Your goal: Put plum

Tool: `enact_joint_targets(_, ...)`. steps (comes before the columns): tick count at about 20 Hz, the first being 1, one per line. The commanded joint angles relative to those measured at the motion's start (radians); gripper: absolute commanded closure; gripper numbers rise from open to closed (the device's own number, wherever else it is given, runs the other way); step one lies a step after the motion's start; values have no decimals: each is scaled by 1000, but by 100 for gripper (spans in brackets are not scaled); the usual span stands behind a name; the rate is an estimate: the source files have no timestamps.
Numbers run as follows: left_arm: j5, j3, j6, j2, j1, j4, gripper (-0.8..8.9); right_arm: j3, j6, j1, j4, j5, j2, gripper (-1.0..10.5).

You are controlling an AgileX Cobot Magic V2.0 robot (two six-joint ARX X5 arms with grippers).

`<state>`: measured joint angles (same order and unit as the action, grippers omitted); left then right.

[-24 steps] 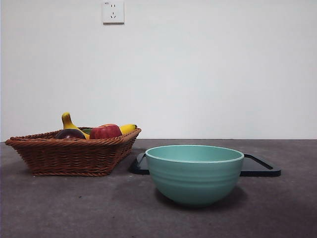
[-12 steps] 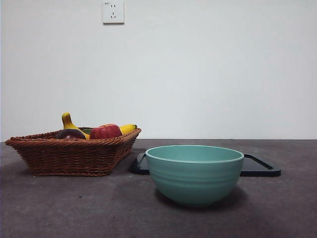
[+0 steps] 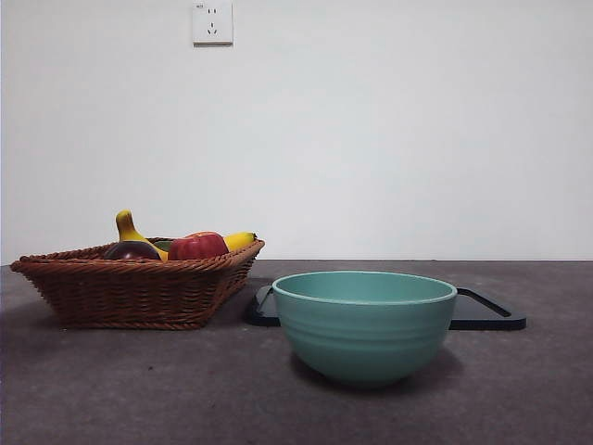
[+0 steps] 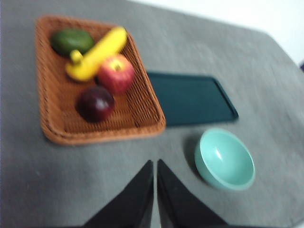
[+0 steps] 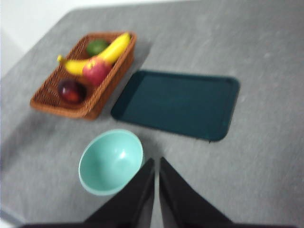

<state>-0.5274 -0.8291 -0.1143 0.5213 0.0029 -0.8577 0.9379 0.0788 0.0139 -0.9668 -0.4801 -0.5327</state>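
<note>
Across the grey tabletop point(image 3: 111, 389) nothing has been picked up yet, so the task appears to stand at its very first step. Largest of the things is the wicker basket point(image 4: 57, 118), which sits toward one side of the tabletop; a dark flat tray point(image 5: 178, 102) lies just beside its long edge, and a teal bowl point(image 3: 363, 324) stands near the tray's front edge, apart from the basket. Inside the basket lie a yellow banana point(image 4: 97, 52), a green fruit point(image 4: 71, 41) at the far corner, a red apple point(image 4: 115, 73) against the banana, and the plum point(image 4: 96, 103), which rests just beside the apple toward the basket's near end.

Both arms wait high above the scene. The left end effector point(image 4: 155, 166) hangs empty with its jaws pressed together, and the right end effector point(image 5: 156, 164) is likewise clenched on nothing.

The next move likely calls for one arm to spread its jaws, descend over the basket and close on the plum without nudging the apple. Whether bowl or tray is the destination cannot be told.
</note>
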Motion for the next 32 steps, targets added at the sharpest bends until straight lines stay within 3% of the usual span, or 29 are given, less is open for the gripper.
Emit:
enact_joint_targets(1,-12,-53,85,39,-12,-55,803,38,-78,16,-51,-16,-42,941)
enact_joint_targets(9,-17,-66,114,59,-26,-122,781,45,-116,74,-104,-17,-87,939)
enact_joint_targets(10,-17,-66,114,59,-26,-122,743,45,-116,76,-104,-17,-87,906)
enact_joint_targets(13,-16,-66,102,59,-26,-122,494,45,-112,76,-104,-17,-87,607)
enact_joint_targets(16,-16,-66,101,60,-26,-122,377,45,-112,76,-104,-17,-87,566)
enact_joint_targets(24,-8,-75,75,138,-28,-57,381,45,-109,76,-104,-17,-87,566)
enact_joint_targets(32,156,-231,74,483,-158,48,385,45,-109,76,-104,-17,-87,566)
